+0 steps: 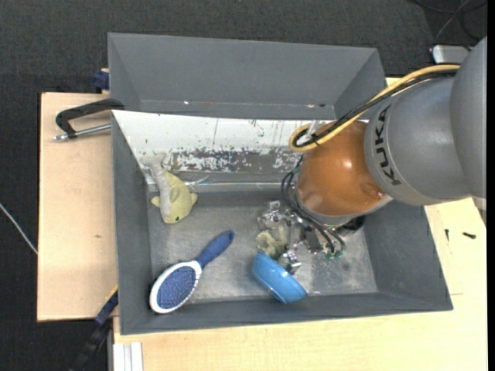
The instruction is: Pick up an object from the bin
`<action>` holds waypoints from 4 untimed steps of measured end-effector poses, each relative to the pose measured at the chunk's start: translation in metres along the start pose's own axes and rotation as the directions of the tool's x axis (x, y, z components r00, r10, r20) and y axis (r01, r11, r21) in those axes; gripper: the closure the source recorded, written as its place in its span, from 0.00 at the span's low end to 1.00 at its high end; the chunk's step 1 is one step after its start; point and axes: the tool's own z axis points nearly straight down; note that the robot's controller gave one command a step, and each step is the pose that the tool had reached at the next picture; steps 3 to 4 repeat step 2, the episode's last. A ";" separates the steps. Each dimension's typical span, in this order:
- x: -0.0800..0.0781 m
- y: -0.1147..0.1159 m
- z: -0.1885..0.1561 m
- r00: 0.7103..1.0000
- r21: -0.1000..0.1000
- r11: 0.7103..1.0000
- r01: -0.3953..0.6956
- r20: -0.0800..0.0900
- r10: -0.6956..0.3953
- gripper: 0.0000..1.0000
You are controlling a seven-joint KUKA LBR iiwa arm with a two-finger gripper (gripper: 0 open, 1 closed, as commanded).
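Camera view, arm: the KUKA arm [433, 141] reaches in from the right, its orange wrist cover [336, 172] hanging above the right half of the grey bin [232, 83].
Camera view, gripper: the gripper [288, 242] sits low near the bin floor, right of centre. Whether it is open or closed cannot be told, as wires and metal parts crowd the tip.
Camera view, nearest things: a pale olive lump [267, 243] lies just beside the gripper on its left. A blue cup [278, 278], tipped on its side, lies just below it, by the front wall.
Camera view, rest of the bin: a blue hairbrush [189, 273] lies at front left, and a yellow plush toy [174, 199] rests by the back left wall. Both are well apart from the gripper.
Step in hand: judged to be the descent for a grasp, with the lump or the cup as the likely pick. Nothing is visibly held.
Next move: it probably calls for closing on one of the two alone, then a straight lift that clears the other.
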 end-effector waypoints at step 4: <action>-0.018 0.009 -0.142 0.997 -0.002 0.997 0.079 -0.003 -0.079 1.00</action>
